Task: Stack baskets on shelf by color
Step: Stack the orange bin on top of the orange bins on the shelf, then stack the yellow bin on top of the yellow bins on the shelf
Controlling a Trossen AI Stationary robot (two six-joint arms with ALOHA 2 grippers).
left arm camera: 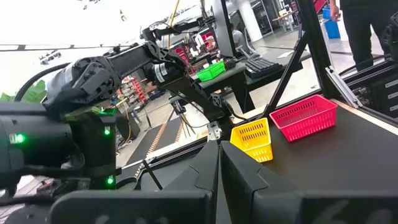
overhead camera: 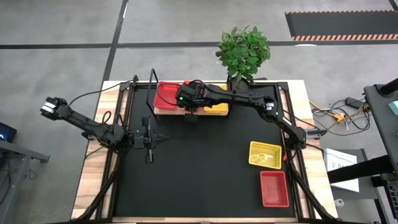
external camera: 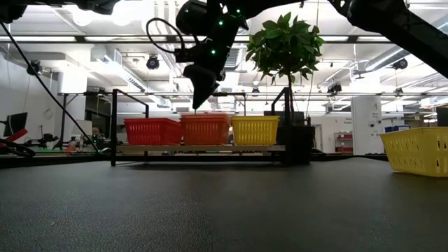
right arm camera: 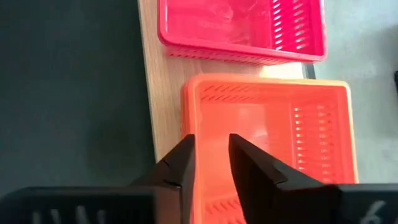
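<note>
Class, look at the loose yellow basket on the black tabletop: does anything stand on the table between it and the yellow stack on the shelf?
Nothing visible does. Bare tabletop separates the loose yellow basket from the yellow stack; the red basket lies nearer the front edge.

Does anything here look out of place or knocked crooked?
Two baskets lie off the shelf on the black tabletop: a yellow basket, turned slightly askew, and a red basket beside it. Nothing looks spilled or damaged.

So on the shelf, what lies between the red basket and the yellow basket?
An orange basket sits between the red basket and the yellow basket, as the low view shows.
</note>
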